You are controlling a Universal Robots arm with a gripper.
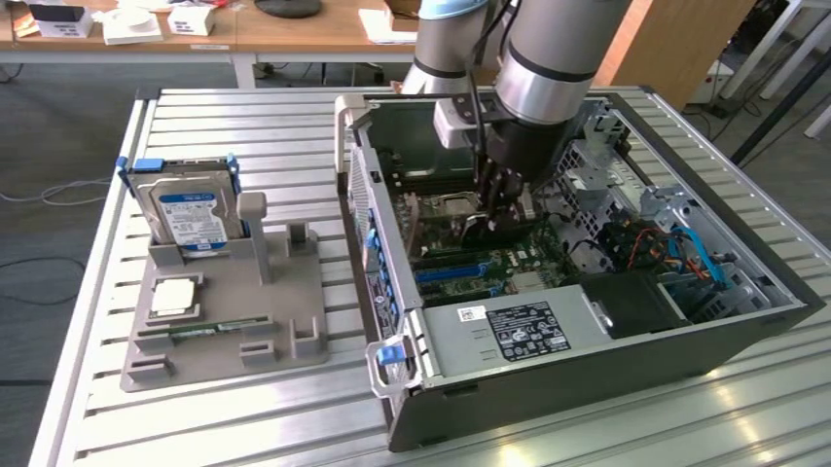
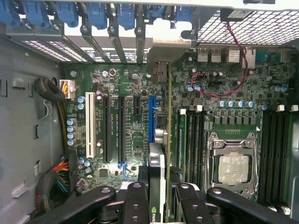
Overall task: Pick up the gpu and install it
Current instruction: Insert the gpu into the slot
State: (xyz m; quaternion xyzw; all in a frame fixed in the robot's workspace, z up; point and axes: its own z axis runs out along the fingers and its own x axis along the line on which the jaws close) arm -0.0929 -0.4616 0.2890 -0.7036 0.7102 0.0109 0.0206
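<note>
My jaws are pinching the gpu (image 2: pixel 158 172) by its top edge, a finger on either side. It hangs edge-on inside the open case (image 1: pixel 585 389), over the motherboard (image 2: pixel 117 88) and right along the blue slot (image 2: pixel 151 119) — whether its contacts have entered the slot I cannot tell.

The risks, as I judge them:
- If the card sits a shade off the slot line, pressing would drive its edge onto the board or the memory slots next door.
- Its far end could catch the rear frame.
- A thin card in a narrow pinch may tilt or slip under load.

Counted — one gpu. On the grey stand (image 1: pixel 279 292) on the bench (image 1: pixel 234 126): one hard drive (image 1: pixel 195 216), one memory stick (image 1: pixel 208 329), one processor (image 1: pixel 173 295). On the board: one blue slot, one white slot (image 2: pixel 92 130), two long black ones.
</note>
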